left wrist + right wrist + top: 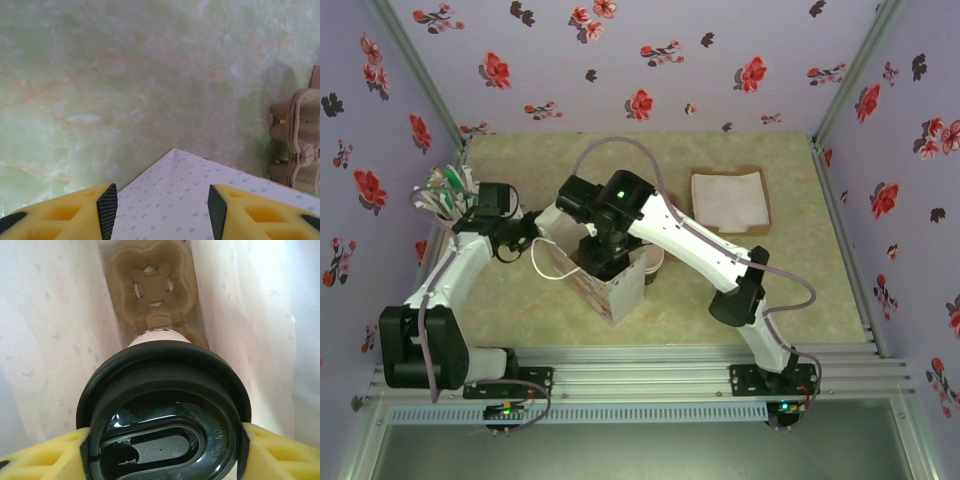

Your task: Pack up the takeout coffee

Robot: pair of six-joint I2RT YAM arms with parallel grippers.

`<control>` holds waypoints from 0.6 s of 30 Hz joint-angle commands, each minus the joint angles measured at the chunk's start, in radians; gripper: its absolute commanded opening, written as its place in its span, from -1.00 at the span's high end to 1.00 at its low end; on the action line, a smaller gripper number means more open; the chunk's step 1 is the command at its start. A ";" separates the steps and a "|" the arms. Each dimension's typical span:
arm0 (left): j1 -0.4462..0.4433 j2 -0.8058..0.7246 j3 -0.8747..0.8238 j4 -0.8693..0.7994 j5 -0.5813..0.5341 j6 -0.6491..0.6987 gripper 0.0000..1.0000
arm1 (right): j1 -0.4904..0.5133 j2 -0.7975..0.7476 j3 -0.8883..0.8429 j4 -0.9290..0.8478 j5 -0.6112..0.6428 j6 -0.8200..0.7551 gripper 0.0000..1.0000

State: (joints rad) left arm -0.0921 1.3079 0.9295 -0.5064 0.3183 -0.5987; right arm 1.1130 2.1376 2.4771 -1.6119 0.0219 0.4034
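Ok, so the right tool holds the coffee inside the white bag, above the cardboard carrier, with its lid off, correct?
No, the lid is on. The right wrist view shows the black lid seated on the takeout coffee, which the right tool holds inside the white bag, above the cardboard carrier.

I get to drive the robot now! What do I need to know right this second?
The left gripper is open, poised beside the bag, gripping nothing.
The right gripper is shut on the coffee, down inside the bag.
The coffee has its lid on and is over the near end of the carrier at the bag's bottom. I cannot tell whether it is seated.
Done: coffee lidded, gripped and in the bag.
Left: probably set it into the carrier, let go and lift the right arm out.
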 commanded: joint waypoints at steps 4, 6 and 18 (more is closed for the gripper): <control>-0.036 -0.092 -0.061 0.013 0.008 -0.050 -0.01 | 0.008 -0.050 -0.032 -0.186 -0.012 0.013 -0.30; -0.043 -0.121 -0.083 0.012 0.008 -0.062 -0.01 | 0.009 -0.055 -0.044 -0.186 -0.017 0.015 -0.31; -0.025 -0.247 -0.109 -0.041 -0.073 -0.081 -0.13 | 0.024 -0.076 -0.110 -0.186 -0.037 0.014 -0.29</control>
State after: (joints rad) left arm -0.1276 1.0851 0.8066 -0.5110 0.2737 -0.6758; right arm 1.1263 2.1033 2.3775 -1.6119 -0.0044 0.4038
